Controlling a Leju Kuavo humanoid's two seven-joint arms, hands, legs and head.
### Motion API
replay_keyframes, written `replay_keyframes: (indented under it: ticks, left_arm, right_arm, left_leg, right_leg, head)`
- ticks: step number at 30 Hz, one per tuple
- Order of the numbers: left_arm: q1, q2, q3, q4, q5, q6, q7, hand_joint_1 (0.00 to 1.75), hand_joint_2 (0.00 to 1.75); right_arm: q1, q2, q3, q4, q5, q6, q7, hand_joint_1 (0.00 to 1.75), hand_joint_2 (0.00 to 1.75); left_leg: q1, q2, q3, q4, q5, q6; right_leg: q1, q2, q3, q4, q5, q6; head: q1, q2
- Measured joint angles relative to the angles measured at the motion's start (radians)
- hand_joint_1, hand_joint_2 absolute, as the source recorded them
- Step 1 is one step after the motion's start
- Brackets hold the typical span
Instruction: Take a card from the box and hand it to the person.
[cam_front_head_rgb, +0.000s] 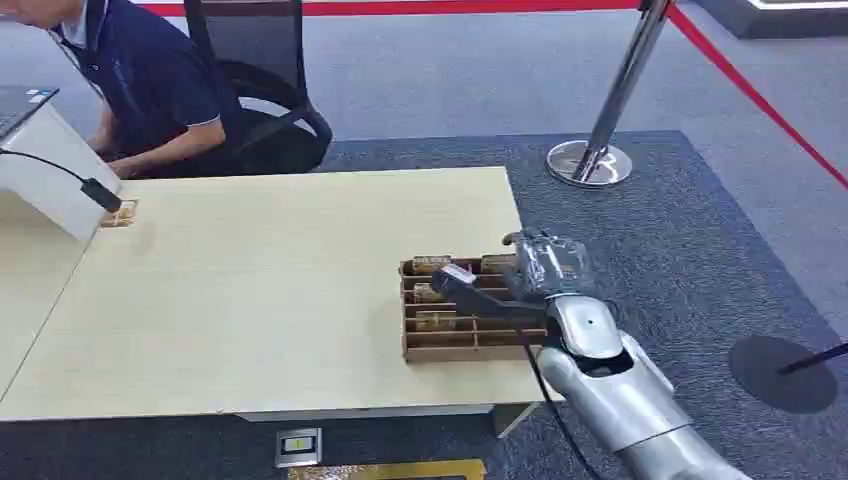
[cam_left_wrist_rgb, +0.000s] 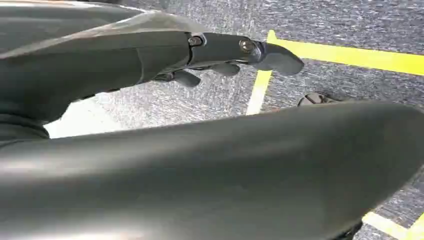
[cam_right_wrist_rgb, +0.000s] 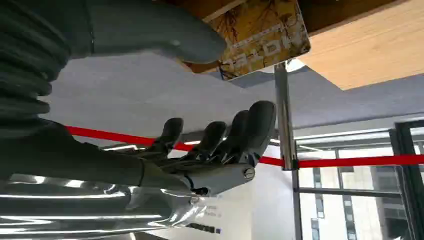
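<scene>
Where the right hand (cam_front_head_rgb: 545, 262) reaches over the far right corner of the box (cam_front_head_rgb: 470, 310), its dark fingers (cam_right_wrist_rgb: 235, 135) stand apart from the grey thumb (cam_right_wrist_rgb: 165, 37) with a wide gap between them, and they close on nothing. In the right wrist view a card (cam_right_wrist_rgb: 262, 37) lies just beside the thumb tip; whether it touches the thumb cannot be told. The card is yellow-gold with a leafy pattern and pale lettering too turned to read, and the frame edge cuts off its far end, so its long axis is unclear. The box is brown cardboard with slotted rows, standing at the right edge of the pale wooden counter (cam_front_head_rgb: 260, 290); the hand hides its corner. The left hand (cam_left_wrist_rgb: 225, 55) hangs over grey carpet, its fingers loosely extended and holding nothing. A person (cam_front_head_rgb: 140, 80) sits at the counter's far left, cut off at the top.
</scene>
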Motion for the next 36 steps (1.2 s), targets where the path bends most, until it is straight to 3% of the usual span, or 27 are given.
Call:
replay_keyframes:
  ticks: [16,36]
  left_arm:
    - [0.000,0.000,-0.001,0.000,-0.010,-0.001,0.002,0.00,0.00]
    - [0.000,0.000,-0.001,0.000,-0.006,0.000,0.001,0.00,0.00]
  right_arm:
    - [-0.040,0.041,0.000,0.083,0.002,-0.015,-0.013,0.84,1.75]
    - [-0.083,0.055,0.000,0.161,-0.007,-0.029,-0.011,0.80,1.75]
  left_leg:
    - [0.000,0.000,0.000,0.000,0.000,0.000]
    - [0.000,0.000,0.000,0.000,0.000,0.000]
  right_leg:
    - [0.000,0.000,0.000,0.000,0.000,0.000]
    - [0.000,0.000,0.000,0.000,0.001,0.000]
  head:
    - [0.000,0.000]
    - [0.000,0.000]
